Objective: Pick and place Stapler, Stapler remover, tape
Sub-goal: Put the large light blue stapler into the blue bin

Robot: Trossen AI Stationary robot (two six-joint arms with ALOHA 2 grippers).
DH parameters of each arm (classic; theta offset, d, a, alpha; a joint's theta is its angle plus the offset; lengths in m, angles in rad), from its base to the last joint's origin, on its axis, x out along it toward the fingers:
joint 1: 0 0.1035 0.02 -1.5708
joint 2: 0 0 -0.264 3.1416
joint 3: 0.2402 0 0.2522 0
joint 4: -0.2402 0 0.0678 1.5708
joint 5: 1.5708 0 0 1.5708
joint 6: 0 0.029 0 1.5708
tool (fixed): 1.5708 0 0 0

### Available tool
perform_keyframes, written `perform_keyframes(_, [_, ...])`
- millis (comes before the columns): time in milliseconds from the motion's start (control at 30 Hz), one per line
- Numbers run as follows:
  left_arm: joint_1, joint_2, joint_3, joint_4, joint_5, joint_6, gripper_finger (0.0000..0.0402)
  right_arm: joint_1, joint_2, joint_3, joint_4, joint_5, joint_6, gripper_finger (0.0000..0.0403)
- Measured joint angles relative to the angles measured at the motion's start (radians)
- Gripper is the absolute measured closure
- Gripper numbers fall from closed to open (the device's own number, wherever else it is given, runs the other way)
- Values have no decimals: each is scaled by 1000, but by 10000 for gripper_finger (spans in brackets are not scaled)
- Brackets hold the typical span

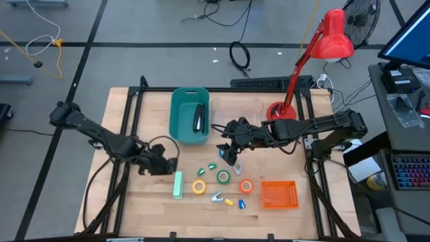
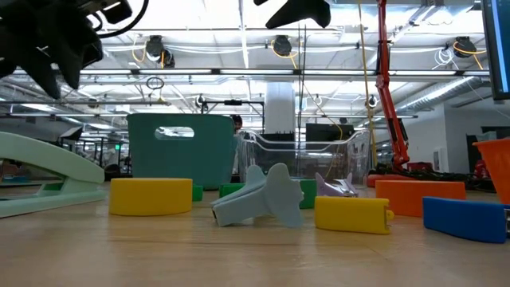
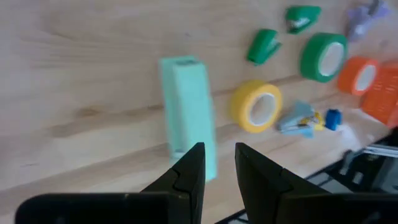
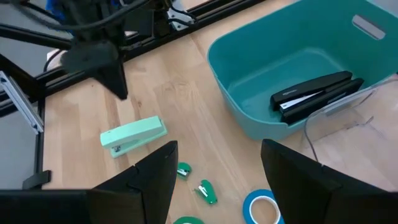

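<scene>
Left gripper [image 1: 163,163] of mine hangs slightly open just above the mint-green plastic stapler [image 1: 177,185]. Right gripper [image 1: 228,153] partly open, empty, near teal plastic bin [image 1: 176,117] w/ black stapler [image 1: 199,117] inside.

Bin [image 1: 189,115] at table's [image 1: 127,202] rear with a stapler [image 1: 199,117] inside, clear tray [image 1: 236,109] just right of it, second stapler [image 1: 177,185] front-left, tape rolls [image 1: 199,187] beside it, basket [image 1: 278,194] front-right, small pieces, possibly staple removers [image 1: 216,197], between them.
</scene>
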Motion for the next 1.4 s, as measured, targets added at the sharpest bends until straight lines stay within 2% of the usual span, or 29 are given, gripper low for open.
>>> perform_keyframes(133, [-16, 60, 0, 66, -32, -4, 312, 0, 0, 0, 1, 0, -33, 179])
perform_keyframes(400, [-59, 143, 55, 61, -54, -57, 312, -1, -1, -63, 10, 1, -75, 179])
perform_keyframes(767, [-80, 256, 183, -163, -62, -75, 308, -1, 0, -186, 102, -1, -61, 179])
perform_keyframes(867, [-80, 257, 183, -156, -65, -80, 291, -1, 0, -187, 117, 0, -61, 179])
perform_keyframes(1033, [-81, 257, 183, -134, -111, -54, 234, -1, 0, -187, 133, 1, -61, 179])
perform_keyframes(1167, [-80, 268, 183, -162, -108, -33, 198, -1, 0, -187, 132, 1, -61, 179])
perform_keyframes(1400, [-73, 336, 183, -148, -43, -35, 199, -8, 0, -187, 135, 2, -63, 179])
